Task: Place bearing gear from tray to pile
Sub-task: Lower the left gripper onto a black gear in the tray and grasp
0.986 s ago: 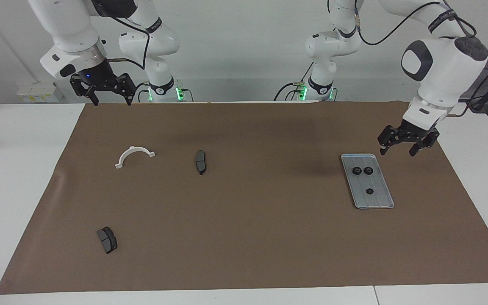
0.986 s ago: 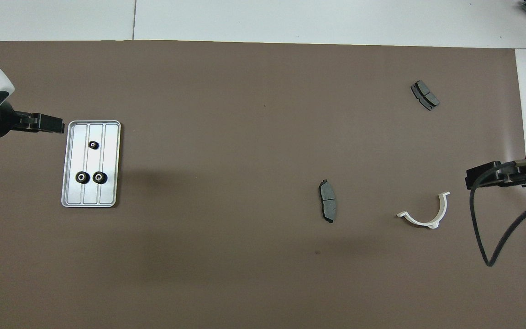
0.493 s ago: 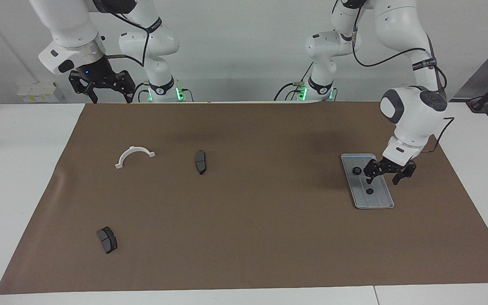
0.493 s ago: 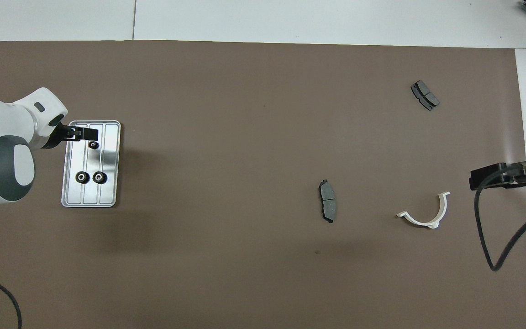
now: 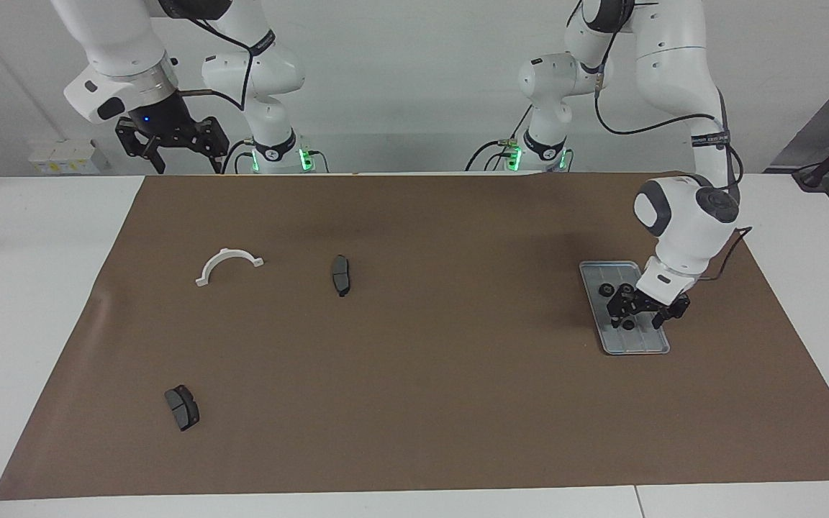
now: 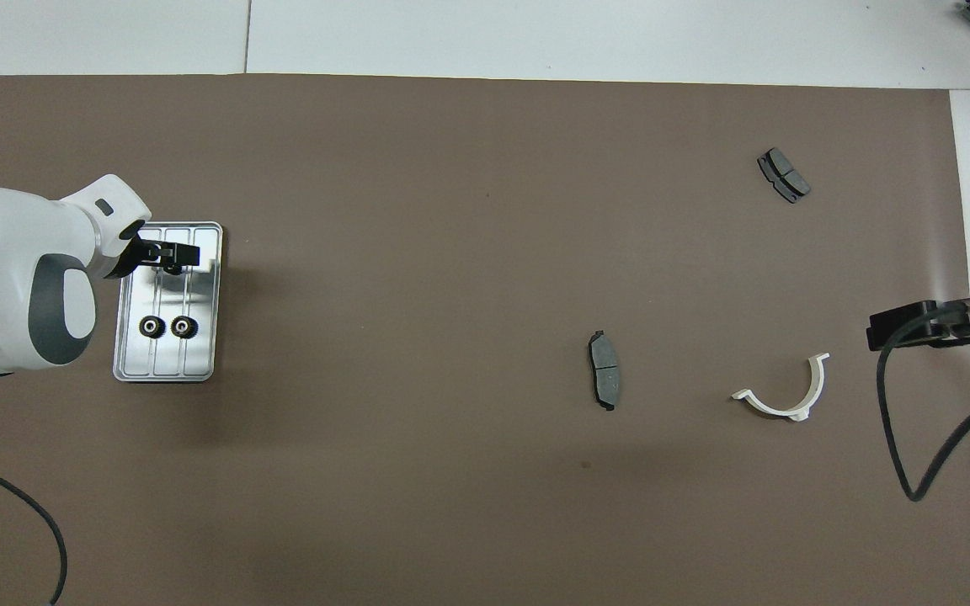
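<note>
Tray (image 5: 643, 344) (image 6: 199, 360) flat on brown mat (image 5: 422, 360), toward the left arm's end of the table, long side running away from the robots

Three small black gears, all in the tray: a pair side by side (image 5: 605, 290) (image 5: 624, 289) in the part nearer the robots, touching or almost touching, seen from above at (image 6: 149, 326) and (image 6: 183, 326); a lone gear (image 5: 628, 324) (image 6: 172, 268) in the part farther from the robots, well apart from the pair

Left gripper (image 5: 637, 316) (image 6: 170, 252) down low in the tray, wrist tilted, fingers apart, one on either side of the lone gear; nothing clamped; contact with gear or tray floor impossible to tell; gear partly covered by the fingers in the overhead view

Right gripper (image 5: 173, 160) (image 6: 872, 330) up in the air at the right arm's end of the table, fingers apart, nothing between them; arm waiting

Elsewhere on the mat: white half-ring (image 5: 227, 263) (image 6: 788, 402) toward the right arm's end; dark brake pad (image 5: 340, 275) (image 6: 604, 370) beside it, nearer the middle of the mat; second brake pad (image 5: 182, 407) (image 6: 784, 175) farther from the robots than the half-ring, well apart from both
</note>
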